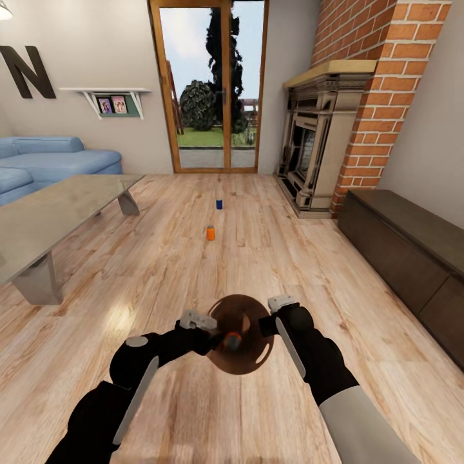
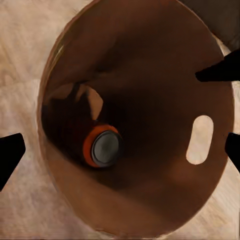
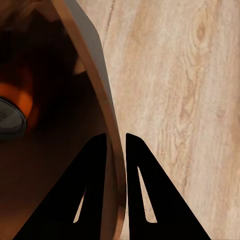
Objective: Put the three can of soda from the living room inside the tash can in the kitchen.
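Room: I'm in the living room, plank floor point(image 1: 277, 270) all round, grey low table point(image 1: 51, 212) off my left side.
Bin: the tash can point(image 1: 254, 361) hangs between my two arms, brown inside facing my head camera, tipped rather than upright as far as I can judge.
Bin contents: one orange can point(image 2: 102, 146) lies on its side at the bottom, silvery top showing.
Cans left: a second orange can point(image 1: 210, 232) and a dark blue can point(image 1: 219, 203) stand on the floor ahead, well apart from me.
Right gripper point(image 3: 116, 142): clenched on the bin's rim, one finger inside the wall, one outside.
Left gripper point(image 2: 117, 107): fingers spread wide over the bin's mouth, grasping nothing.
Risk: I judge the bin hangs from one pinch; driving could swing it and roll the can out.
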Motion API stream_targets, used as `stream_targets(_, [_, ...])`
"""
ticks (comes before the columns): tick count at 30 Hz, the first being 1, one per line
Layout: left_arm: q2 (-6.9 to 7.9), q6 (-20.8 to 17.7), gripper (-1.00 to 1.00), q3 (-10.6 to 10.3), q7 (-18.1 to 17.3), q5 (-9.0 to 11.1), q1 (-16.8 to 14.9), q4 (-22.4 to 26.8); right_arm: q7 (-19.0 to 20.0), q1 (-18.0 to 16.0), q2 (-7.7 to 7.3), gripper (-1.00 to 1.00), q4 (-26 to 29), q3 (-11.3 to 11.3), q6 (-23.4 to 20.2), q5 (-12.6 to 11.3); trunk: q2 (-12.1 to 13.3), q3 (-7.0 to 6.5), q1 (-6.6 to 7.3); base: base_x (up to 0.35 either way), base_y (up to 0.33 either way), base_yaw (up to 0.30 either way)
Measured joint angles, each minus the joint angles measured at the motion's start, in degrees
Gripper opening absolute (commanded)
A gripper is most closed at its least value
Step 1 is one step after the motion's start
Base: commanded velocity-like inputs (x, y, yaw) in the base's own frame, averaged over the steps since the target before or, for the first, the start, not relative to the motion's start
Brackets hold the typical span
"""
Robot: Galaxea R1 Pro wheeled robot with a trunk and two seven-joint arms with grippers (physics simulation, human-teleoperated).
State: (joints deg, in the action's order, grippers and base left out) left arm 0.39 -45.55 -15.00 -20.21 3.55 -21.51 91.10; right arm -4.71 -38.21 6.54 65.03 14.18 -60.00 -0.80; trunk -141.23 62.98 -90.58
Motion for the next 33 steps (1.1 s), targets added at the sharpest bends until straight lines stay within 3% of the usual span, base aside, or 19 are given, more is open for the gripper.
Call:
stream_targets(3, [1.25,0.0,1.00,7.9,-6.9,1.2,0.1,0.1,0.0,0.0,-0.07,-1.00,0.0,-0.1,0.0,0.3,0.0,0.00,0.00,0.000,0.000,0.000])
stream_targets(4, [1.86,0.2,1.00,15.7,-13.5,1.9,0.1,0.1,0.0,0.0,-0.10,-1.00,0.0,-0.2,0.0,0.1,0.0,0.00,0.00,0.000,0.000,0.000])
stream_targets(5, [2.01,0.4,1.00,20.3,-15.4,1.8,0.1,0.1,0.0,0.0,-0.11,-1.00,-0.1,-0.2,0.0,0.1,0.0,0.00,0.00,0.000,0.000,0.000])
stream_targets(6, [2.09,0.6,1.00,23.0,-16.8,2.0,0.1,0.1,0.0,0.0,-0.13,-1.00,-0.1,-0.3,0.0,0.0,0.0,0.00,0.00,0.000,0.000,0.000])
stream_targets(8, [2.32,1.5,1.00,31.1,-20.1,2.2,0.1,0.1,0.0,0.0,-0.22,-1.00,-0.1,-0.4,0.0,-0.2,0.0,0.00,0.00,0.000,0.000,0.000])
stream_targets(9, [2.39,1.9,1.00,33.3,-20.8,2.2,0.1,0.1,0.0,0.0,-0.27,-1.00,-0.1,-0.5,0.0,-0.1,0.0,0.00,0.00,0.000,0.000,0.000])
stream_targets(12, [2.42,3.4,1.00,35.7,-21.4,1.9,0.1,0.0,0.0,0.0,-0.35,-1.00,-0.1,-0.5,0.0,0.1,0.0,0.00,0.00,0.000,0.000,0.000])
stream_targets(14, [2.41,5.8,1.00,36.4,-21.0,1.6,0.1,-0.2,0.0,0.0,-0.37,-1.00,-0.1,-0.5,0.0,0.0,0.0,0.00,0.00,0.000,0.000,0.000])
stream_targets(17, [2.11,13.6,1.00,36.7,-14.1,1.1,0.2,-5.8,0.0,0.2,-0.46,-1.00,0.0,-0.5,0.0,-0.1,0.0,0.00,0.00,0.000,0.000,0.000])
stream_targets(19, [2.00,16.2,1.00,36.1,-10.8,1.1,0.1,-8.4,0.0,0.2,-0.47,-1.00,0.1,-0.5,0.0,0.1,0.0,0.00,0.00,0.000,0.000,0.000])
stream_targets(21, [1.88,20.8,1.00,31.8,-2.9,1.1,0.1,-14.4,0.0,0.4,-0.71,-1.00,0.5,-0.5,0.0,-0.1,0.0,0.00,0.00,0.000,0.000,0.000])
stream_targets(23, [1.87,23.0,1.00,28.8,1.2,1.2,0.1,-17.1,0.0,0.4,-1.16,-1.00,1.2,-0.6,0.0,-0.2,0.0,0.00,0.00,0.000,0.000,0.000])
stream_targets(25, [1.88,28.2,1.00,23.7,7.7,1.1,0.1,-21.9,0.3,0.7,-3.36,-1.00,3.4,-0.7,0.1,-1.8,0.0,0.00,0.00,0.000,0.000,0.000])
stream_targets(26, [1.89,30.6,1.00,22.1,9.7,1.1,0.1,-24.1,0.4,1.0,-4.66,-1.00,4.5,-0.7,0.0,-1.6,0.0,-0.01,0.01,0.000,0.000,0.000])
stream_targets(29, [1.90,33.6,1.00,20.7,11.4,1.1,0.1,-27.1,0.2,2.3,-6.58,-1.00,6.2,-1.5,0.0,1.9,0.0,0.00,0.00,0.000,0.000,0.000])
stream_targets(31, [2.02,35.6,1.00,20.0,12.3,1.1,0.1,-29.7,0.6,4.6,-7.65,-1.00,7.1,-3.0,0.9,0.3,0.0,0.00,0.00,0.000,0.000,0.000])
stream_targets(33, [2.23,38.7,1.00,19.5,12.9,1.1,0.1,-33.3,1.3,8.8,-8.57,-1.00,8.4,-5.4,6.0,-1.6,0.0,0.01,0.00,0.000,0.000,0.000])
